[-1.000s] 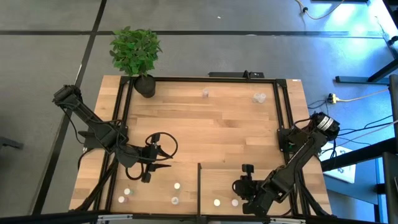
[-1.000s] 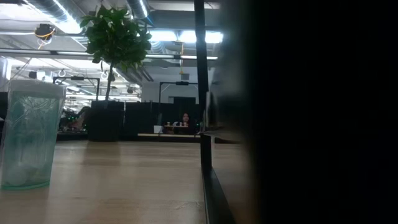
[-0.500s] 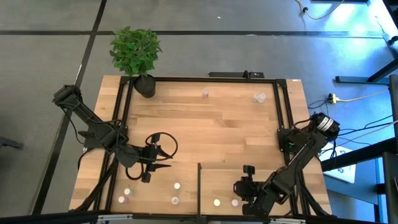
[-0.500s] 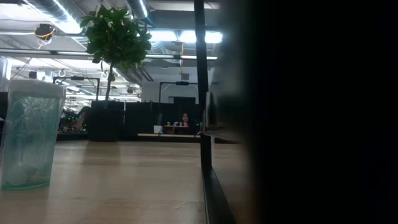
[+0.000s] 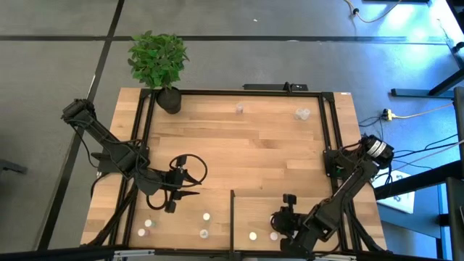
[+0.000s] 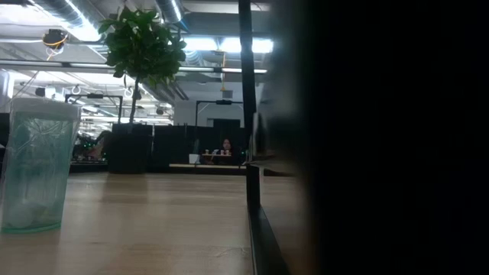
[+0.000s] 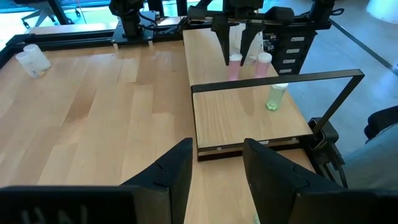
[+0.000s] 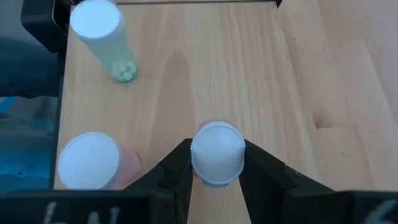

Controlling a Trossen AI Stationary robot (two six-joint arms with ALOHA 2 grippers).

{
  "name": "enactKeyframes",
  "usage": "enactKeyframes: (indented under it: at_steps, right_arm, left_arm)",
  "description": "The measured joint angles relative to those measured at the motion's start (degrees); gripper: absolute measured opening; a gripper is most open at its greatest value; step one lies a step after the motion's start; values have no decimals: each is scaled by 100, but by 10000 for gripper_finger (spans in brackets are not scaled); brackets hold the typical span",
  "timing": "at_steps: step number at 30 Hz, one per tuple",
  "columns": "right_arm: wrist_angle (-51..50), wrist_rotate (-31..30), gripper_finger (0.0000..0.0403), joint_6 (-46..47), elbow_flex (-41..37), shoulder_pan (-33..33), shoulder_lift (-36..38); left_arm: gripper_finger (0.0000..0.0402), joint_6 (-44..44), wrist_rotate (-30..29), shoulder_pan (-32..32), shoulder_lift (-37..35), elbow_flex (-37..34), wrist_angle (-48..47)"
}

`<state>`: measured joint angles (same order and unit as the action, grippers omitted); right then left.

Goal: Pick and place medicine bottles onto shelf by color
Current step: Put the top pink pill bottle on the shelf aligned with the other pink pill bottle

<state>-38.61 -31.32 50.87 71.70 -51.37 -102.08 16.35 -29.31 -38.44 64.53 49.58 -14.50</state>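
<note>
**Bottle held at the shelf's near end**

Right hand [image 8: 214, 180] sits low over the pale, plain wooden shelf panel with its thin black edge strip [image 8: 205, 74], its two dark fingers [image 8: 174, 171] closed against the sides of a small white-capped bottle [image 8: 216, 152] — upright, cap facing the wrist camera. Just beside it stands a pinkish white-capped bottle [image 8: 93, 160]; farther along the panel is a clear bottle with pale green pills [image 8: 106, 37], also white-capped.

From above, the right hand [image 5: 284, 221] is at the table's near edge, on the shelf [image 5: 312, 203].

Left hand [image 5: 176, 197] hovers over the planked wooden table [image 5: 246, 145], left of the shelf, fingers [image 7: 174, 171] partly apart and holding nothing. More small bottles [image 5: 206, 216] stand on the planks near it — two more [image 5: 302, 114] stand at the far side. A potted green plant [image 5: 158, 61] sits at the far left corner.
</note>
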Motion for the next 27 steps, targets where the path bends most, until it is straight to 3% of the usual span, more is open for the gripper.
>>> enactKeyframes:
  at_steps: [9,27]
  right_arm:
    - [123,71,121,14,0,2,2]
    - [160,141,192,120,0,2,4]
  left_arm:
    - [135,0,1,0,0,0,-1]
    - [135,-1,1,0,0,0,-1]
